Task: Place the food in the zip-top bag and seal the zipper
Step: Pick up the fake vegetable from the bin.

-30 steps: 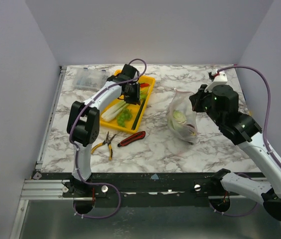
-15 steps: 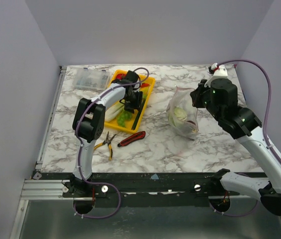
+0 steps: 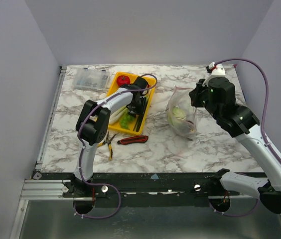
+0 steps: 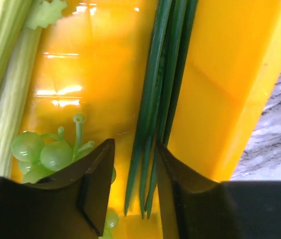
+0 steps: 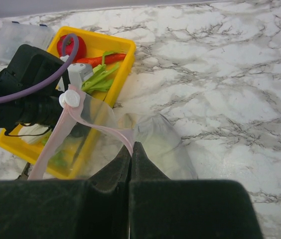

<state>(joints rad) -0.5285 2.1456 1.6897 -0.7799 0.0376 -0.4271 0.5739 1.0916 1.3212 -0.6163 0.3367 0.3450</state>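
Note:
A yellow tray [image 3: 151,85] holds the food: a red tomato [image 3: 123,79], green grapes [image 4: 41,152], a pale leek stalk [image 4: 3,99] and long dark green leaves [image 4: 160,89]. My left gripper [image 4: 134,144] is down in the tray, open, its jaws standing either side of the green leaves' tips. In the top view it [image 3: 139,102] is over the tray's right side. The zip-top bag [image 3: 181,118] hangs to the right with a pale cabbage [image 3: 179,113] inside. My right gripper [image 5: 131,145] is shut on the pink zipper [image 5: 105,130] and holds the mouth up.
Yellow-handled pliers [image 3: 108,142] and a red-black utility knife [image 3: 133,140] lie just in front of the tray. A clear hard box [image 3: 90,78] sits at the back left. A red chili [image 5: 103,59] lies at the tray's far end.
My left gripper has moved a little toward the tray's near end and come down around the green leaves, uncovering the tomato. The utility knife has turned flatter. The right gripper lifted the bag slightly.

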